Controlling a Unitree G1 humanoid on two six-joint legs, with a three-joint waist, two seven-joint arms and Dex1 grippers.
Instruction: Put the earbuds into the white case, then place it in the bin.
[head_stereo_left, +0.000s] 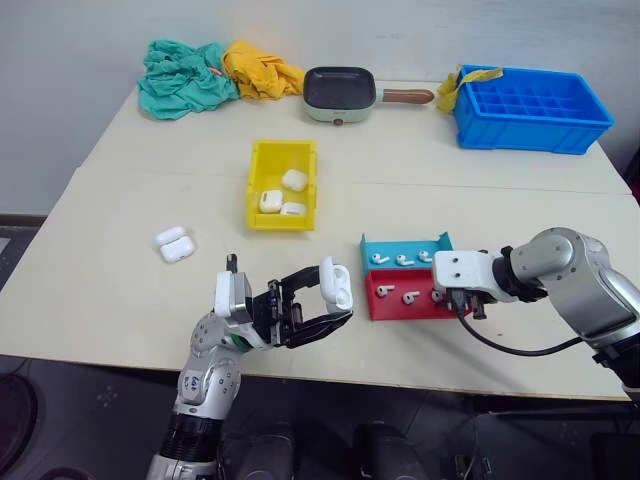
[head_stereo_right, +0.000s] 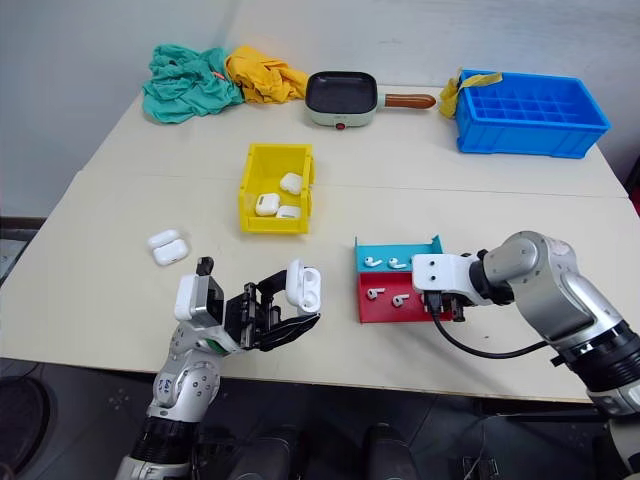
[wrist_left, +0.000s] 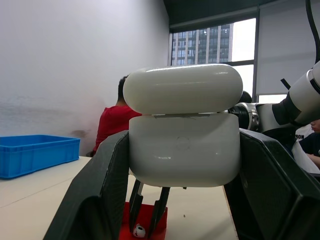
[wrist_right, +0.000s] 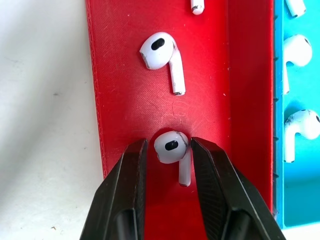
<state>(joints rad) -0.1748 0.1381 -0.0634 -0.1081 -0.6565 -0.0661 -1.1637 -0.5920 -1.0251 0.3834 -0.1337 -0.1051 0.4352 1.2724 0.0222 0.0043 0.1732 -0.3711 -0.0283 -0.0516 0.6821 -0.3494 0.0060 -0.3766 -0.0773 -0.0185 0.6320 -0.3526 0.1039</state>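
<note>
My left gripper (head_stereo_left: 335, 297) is shut on the white case (head_stereo_left: 337, 282), held above the table's front edge with its lid hinged open. In the left wrist view the case (wrist_left: 182, 147) sits clamped between both black fingers. My right gripper (wrist_right: 169, 142) points down into the red tray (wrist_right: 125, 100), its fingers closed on one earbud (wrist_right: 171, 148). Another earbud (wrist_right: 160, 51) lies further along the same tray. More earbuds (head_stereo_left: 399, 260) rest in the teal tray (head_stereo_left: 405, 243). The yellow bin (head_stereo_left: 258, 160) stands mid-table.
Three white cases (head_stereo_left: 282, 195) lie in the yellow bin, and one more case lies open on the table to its left. At the back are a blue crate (head_stereo_left: 530, 105), a small pan (head_stereo_left: 340, 92) and crumpled cloths (head_stereo_left: 185, 75). A person in red (wrist_left: 112, 125) sits beyond.
</note>
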